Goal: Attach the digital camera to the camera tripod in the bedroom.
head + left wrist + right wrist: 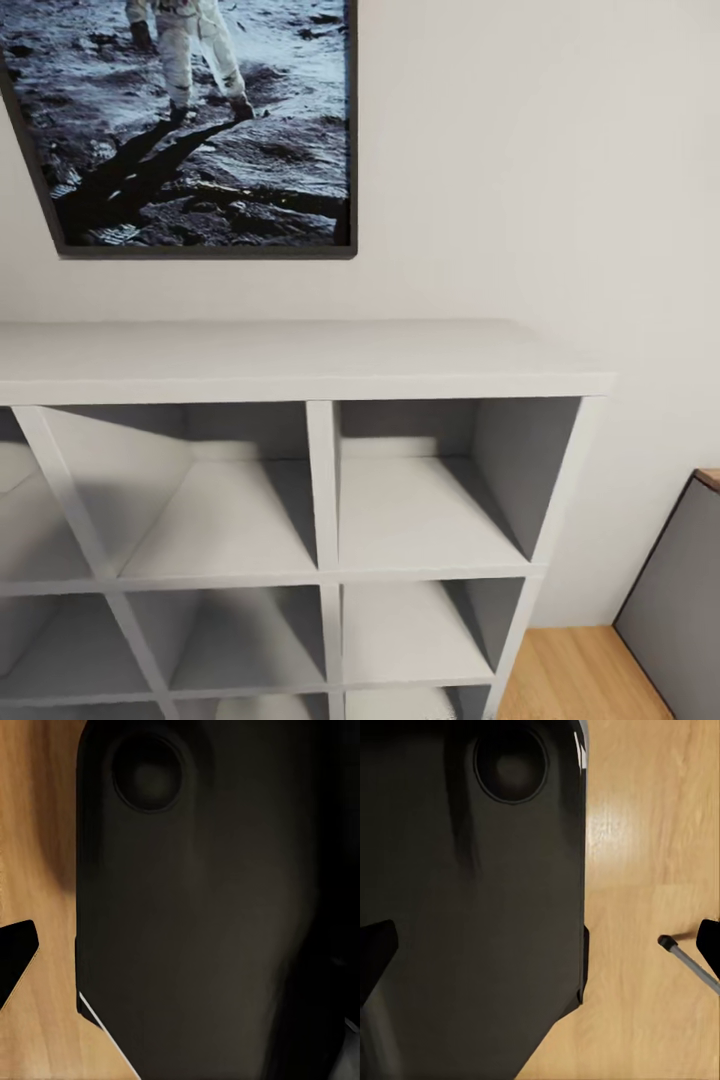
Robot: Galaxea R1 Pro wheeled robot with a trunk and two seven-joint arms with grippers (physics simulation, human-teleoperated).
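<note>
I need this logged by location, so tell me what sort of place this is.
Probably a room in a home, perhaps a bedroom: a white cube shelf against a pale wall, a framed astronaut picture above it, and a wood plank floor.

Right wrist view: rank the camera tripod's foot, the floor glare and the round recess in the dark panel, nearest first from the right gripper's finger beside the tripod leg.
1. camera tripod's foot, just beside that finger.
2. floor glare, on the wood planks beyond the leg.
3. round recess, across on the dark panel.
Ranked as pictured; depth is unclear.
</note>
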